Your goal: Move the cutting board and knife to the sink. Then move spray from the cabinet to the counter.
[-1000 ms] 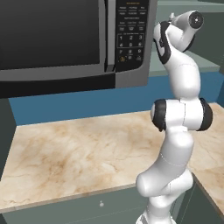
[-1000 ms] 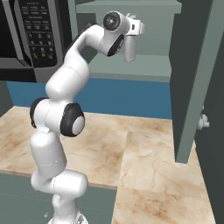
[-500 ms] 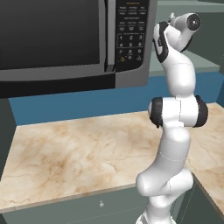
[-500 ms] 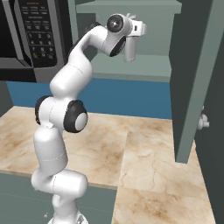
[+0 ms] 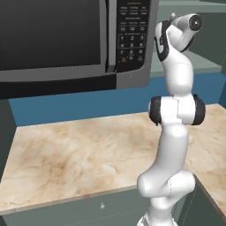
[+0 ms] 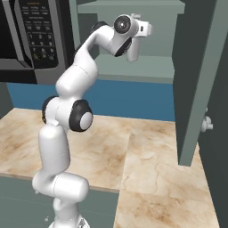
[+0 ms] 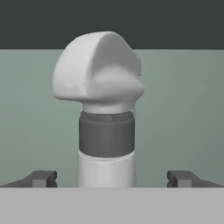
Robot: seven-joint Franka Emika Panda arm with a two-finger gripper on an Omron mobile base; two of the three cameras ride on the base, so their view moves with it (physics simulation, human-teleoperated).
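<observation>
Lowered slightly, the gripper [image 7: 112,178] stands wide open astride the spray [image 7: 104,109], apparently not touching it.

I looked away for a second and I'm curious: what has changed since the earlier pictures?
The arm's elbow joint rose a little, pushing the end effector slightly further into the open cabinet. Its fingers are spread on either side of the spray bottle, not gripping it. The counter and microwave look unchanged.

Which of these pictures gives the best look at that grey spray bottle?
The hand view: the spray stands close up between the open gripper's fingertips. The right base view has the hand at the cabinet shelf, hiding part of the bottle. The left base view doesn't settle it.
</observation>
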